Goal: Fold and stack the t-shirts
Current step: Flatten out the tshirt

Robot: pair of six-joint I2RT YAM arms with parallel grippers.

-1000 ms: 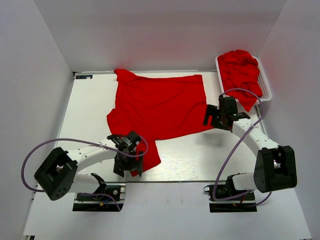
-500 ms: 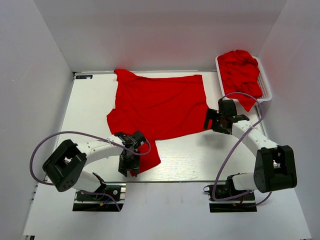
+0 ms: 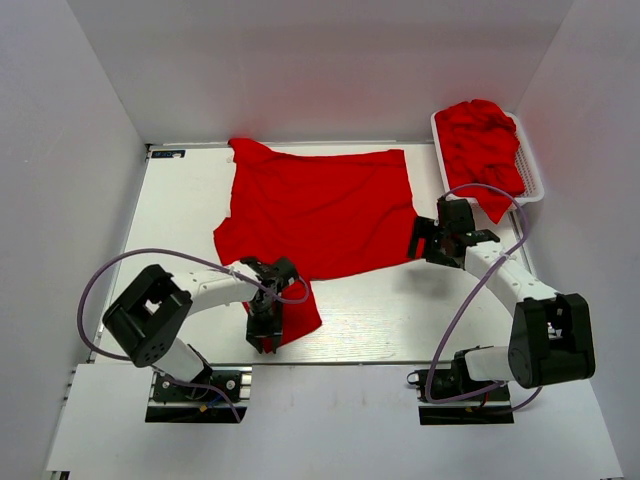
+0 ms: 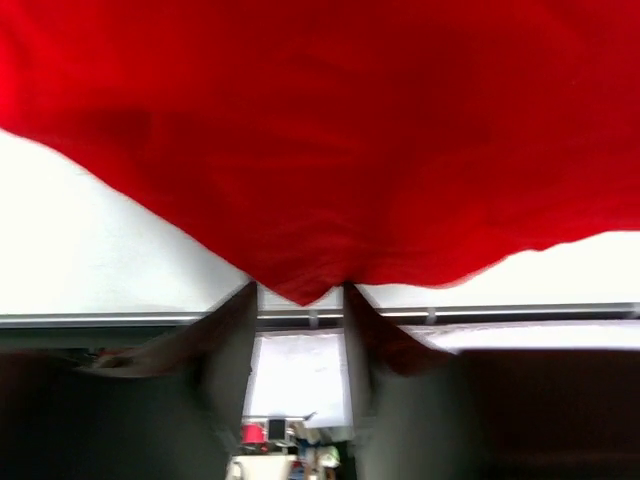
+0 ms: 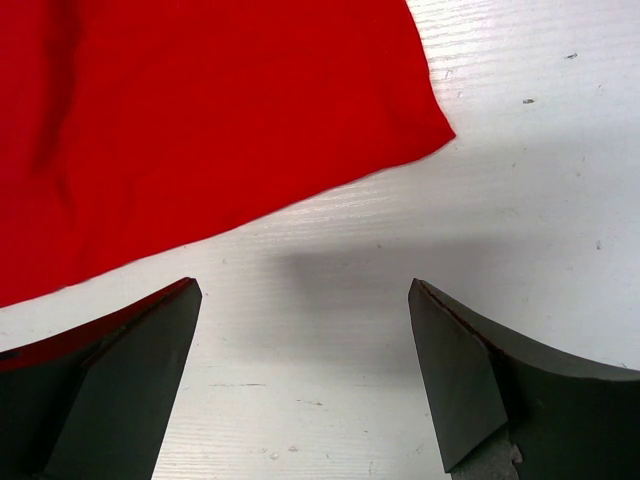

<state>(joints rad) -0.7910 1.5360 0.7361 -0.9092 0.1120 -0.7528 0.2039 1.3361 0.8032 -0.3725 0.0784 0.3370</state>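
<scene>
1. Change: the left gripper has been closing over the last second. The left gripper (image 3: 268, 325) now sits on the near-left flap (image 3: 300, 312) of the spread t-shirt (image 3: 320, 215), the part of it farthest from the basket (image 3: 537, 180).
2. Its jaws have narrowed from wide to roughly half. In the left wrist view the flap's tip (image 4: 300, 285) sits between the fingers, touching both. I can't tell whether the pinch has actually seated, because the view is blurred and very close.
3. The right gripper (image 3: 428, 240) has barely moved. It hangs just left of the basket's near corner, at the shirt corner nearest the basket.
4. Its jaws are spread wide and hold nothing. The right wrist view shows bare table (image 5: 330, 290) between the fingers, with the hem corner (image 5: 425, 125) just beyond them.
5. The shirt itself hasn't shifted. It lies flat on the table, left of the basket and near it but not touching.
6. Meaning: this is the grab stage of the first fold, and only one side is engaged so far. My judgement is that the right gripper needs to close on its corner before any lift, or the cloth will skew.
7. Counts:
   - One t-shirt is spread out.
   - One heap of t-shirts (image 3: 482, 145) is in the basket, spilling over its near rim. The number of shirts in it is not readable.
   - There is one basket, and there are two arms.
   - No shirts are folded and no stack has been started.
</scene>
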